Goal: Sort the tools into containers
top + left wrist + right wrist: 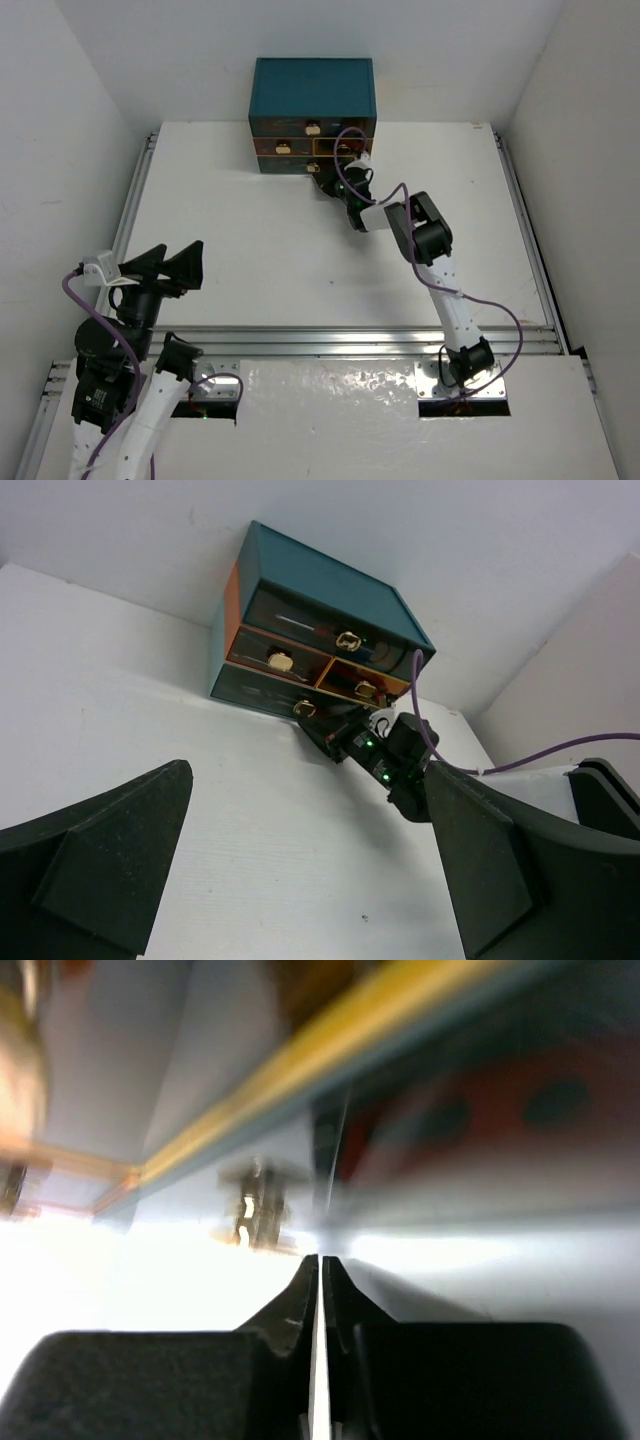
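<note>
Drawers (296,150) facing the arms (440,275), long axis left-right, right gripper (323,184) clamped empty, left gripper (167,262) spread wide

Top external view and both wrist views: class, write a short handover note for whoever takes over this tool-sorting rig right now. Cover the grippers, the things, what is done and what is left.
Left gripper: open, empty, over the near left part of the table.
Right gripper: shut, holding nothing, tips at the front of the bottom drawer of the teal chest, beside its knob; contact unclear.
No tools show on the table; a blurred red shape shows through a drawer front.
Done, apparently: tools stowed, drawers look shut.
Left: confirm the bottom drawer is closed, withdraw the right arm.
</note>
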You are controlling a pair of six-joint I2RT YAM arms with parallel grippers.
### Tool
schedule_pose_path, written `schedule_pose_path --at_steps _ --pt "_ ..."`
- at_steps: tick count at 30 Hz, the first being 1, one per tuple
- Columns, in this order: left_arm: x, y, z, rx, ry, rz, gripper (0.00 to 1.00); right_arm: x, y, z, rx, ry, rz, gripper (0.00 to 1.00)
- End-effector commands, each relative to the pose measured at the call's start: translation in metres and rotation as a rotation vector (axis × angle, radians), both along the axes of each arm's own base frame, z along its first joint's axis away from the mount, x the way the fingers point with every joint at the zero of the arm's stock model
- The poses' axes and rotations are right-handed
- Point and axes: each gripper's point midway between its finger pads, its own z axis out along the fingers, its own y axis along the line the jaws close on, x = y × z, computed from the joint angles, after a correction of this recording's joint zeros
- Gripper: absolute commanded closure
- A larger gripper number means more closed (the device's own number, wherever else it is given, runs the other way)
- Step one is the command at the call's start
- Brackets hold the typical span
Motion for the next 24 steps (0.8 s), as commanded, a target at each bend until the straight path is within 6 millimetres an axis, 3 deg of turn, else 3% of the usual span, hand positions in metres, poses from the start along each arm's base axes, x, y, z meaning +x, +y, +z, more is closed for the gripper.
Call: schedule_pose_path --at_steps 1,2,3,4,5,6,7,8,9,10,11,12,14,15,16,18,20,21,24 --pt "0.001 0.002 0.01 -0.004 -0.038 0.011 0.0 -0.013 -0.014 0.093 0.126 -0.165 0.119 0.96" --pt "0.001 0.002 0.009 -0.003 -0.035 0.011 0.0 -0.041 -0.024 0.063 0.103 -0.089 0.114 0.93" --pt "0.003 0.002 0.008 -0.002 -0.03 0.013 0.0 -0.054 -0.03 0.065 0.099 -0.083 0.103 0.88" --pt "0.004 0.001 0.007 -0.002 -0.023 0.012 0.0 -0.067 -0.036 0.072 0.091 -0.099 0.1 0.75" --pt "0.006 0.002 0.007 -0.002 -0.017 0.021 0.0 -0.081 -0.043 0.107 0.092 -0.145 0.098 0.68" --pt "0.011 0.003 0.003 0.004 0.008 0.032 0.0 -0.111 -0.058 0.083 0.041 -0.08 0.087 0.6" --pt "0.016 0.003 0.0 0.006 0.031 0.039 0.0 -0.126 -0.066 0.082 -0.035 -0.075 0.097 0.51" --pt "0.027 0.004 -0.011 0.021 0.099 0.061 0.0 -0.153 -0.078 0.102 -0.073 -0.089 0.107 0.34" --pt "0.03 0.005 -0.011 0.03 0.12 0.067 0.0 -0.165 -0.086 0.109 -0.131 -0.093 0.103 0.27" --pt "0.035 0.004 -0.017 0.045 0.161 0.067 0.0 -0.187 -0.102 0.081 -0.272 0.006 0.113 0.09" --pt "0.044 0.002 -0.022 0.071 0.209 0.069 0.0 -0.199 -0.107 0.12 -0.309 -0.05 0.115 0.01" --pt "0.048 0.0 -0.024 0.085 0.232 0.063 0.0 -0.222 -0.122 0.097 -0.464 0.052 0.16 0.01" --pt "0.061 0.001 -0.029 0.133 0.29 0.08 0.0 -0.247 -0.14 0.106 -0.59 0.089 0.162 0.01" --pt "0.064 0.005 -0.031 0.153 0.309 0.102 0.0 -0.26 -0.149 0.135 -0.643 0.019 0.155 0.01" --pt "0.068 0.016 -0.033 0.166 0.328 0.164 0.0 -0.282 -0.167 0.122 -0.722 0.113 0.154 0.01" --pt "0.073 0.024 -0.042 0.18 0.352 0.219 0.0 -0.318 -0.192 0.134 -0.788 0.147 0.145 0.01" --pt "0.074 0.035 -0.05 0.179 0.355 0.28 0.0 -0.335 -0.217 0.144 -0.841 0.172 0.068 0.01" --pt "0.072 0.037 -0.052 0.179 0.355 0.292 0.0 -0.353 -0.23 0.152 -0.856 0.174 0.054 0.01" --pt "0.063 0.046 -0.052 0.171 0.336 0.331 0.0 -0.379 -0.252 0.159 -0.904 0.185 0.025 0.01"
